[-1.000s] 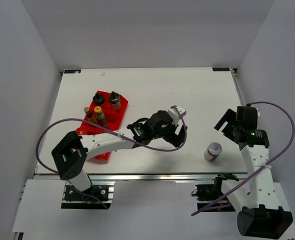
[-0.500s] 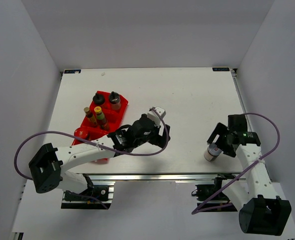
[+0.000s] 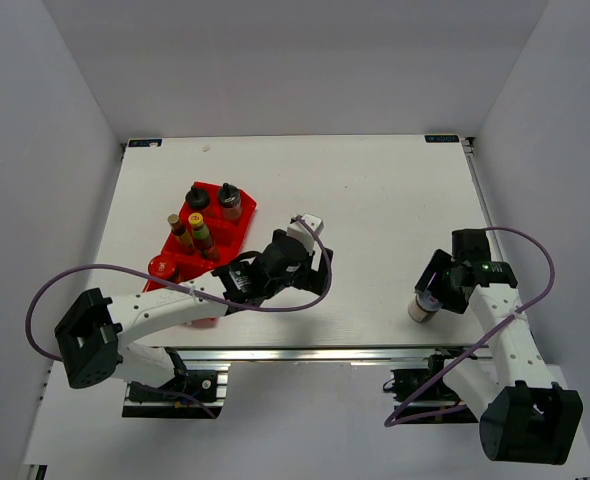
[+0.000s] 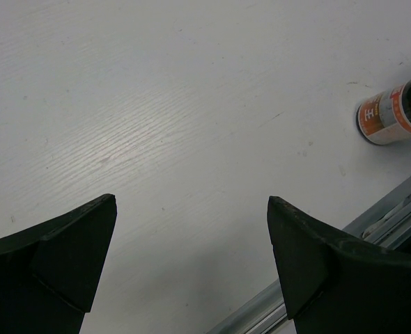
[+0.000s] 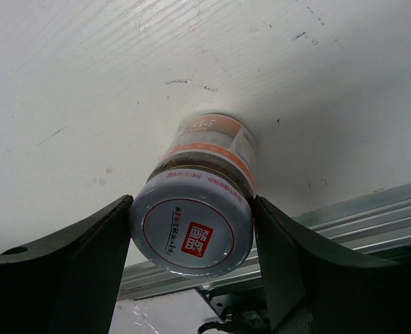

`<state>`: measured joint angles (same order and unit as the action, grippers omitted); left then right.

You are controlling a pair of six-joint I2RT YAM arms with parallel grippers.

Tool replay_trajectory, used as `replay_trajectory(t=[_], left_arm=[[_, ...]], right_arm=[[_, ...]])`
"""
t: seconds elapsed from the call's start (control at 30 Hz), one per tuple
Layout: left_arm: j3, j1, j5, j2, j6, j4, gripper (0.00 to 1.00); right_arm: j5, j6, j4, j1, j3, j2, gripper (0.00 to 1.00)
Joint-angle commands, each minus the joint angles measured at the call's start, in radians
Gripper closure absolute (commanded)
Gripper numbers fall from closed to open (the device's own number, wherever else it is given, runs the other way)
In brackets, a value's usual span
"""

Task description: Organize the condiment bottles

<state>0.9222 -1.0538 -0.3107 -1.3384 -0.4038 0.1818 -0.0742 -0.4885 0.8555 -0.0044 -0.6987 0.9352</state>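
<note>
A white-capped jar with an orange label stands near the table's front right edge. My right gripper is shut on the jar; in the right wrist view both fingers press the sides of its cap, the right gripper coming from above. Several other condiment bottles stand in the red tray: two black-capped, a yellow-capped, a brownish one and a red-capped one. My left gripper hangs open over bare table mid-front; in the left wrist view the left gripper holds nothing, and the jar shows far right.
The metal rail of the table's front edge runs just in front of the jar. The left arm's purple cable loops over the tray's near end. White walls close in the table on three sides.
My right gripper came down around the jar and shut on its cap. My left arm drew back from the table's middle toward the tray, still open.
</note>
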Motion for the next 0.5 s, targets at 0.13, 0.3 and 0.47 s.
replay_trajectory(t=[0.13, 0.3, 0.47], left_arm=[[-0.019, 0.002, -0.034, 0.073, -0.009, 0.041, 0.02], [-0.020, 0.002, -0.034, 0.116, -0.012, 0.085, 0.02], [-0.051, 0.002, -0.042, 0.180, -0.012, 0.111, 0.02]], right_arm=[[0.097, 0.036, -0.026, 0.030, -0.015, -0.021, 0.62], [0.197, 0.064, -0.048, 0.081, -0.077, -0.044, 0.67], [0.171, 0.013, -0.088, 0.234, -0.133, -0.026, 0.75]])
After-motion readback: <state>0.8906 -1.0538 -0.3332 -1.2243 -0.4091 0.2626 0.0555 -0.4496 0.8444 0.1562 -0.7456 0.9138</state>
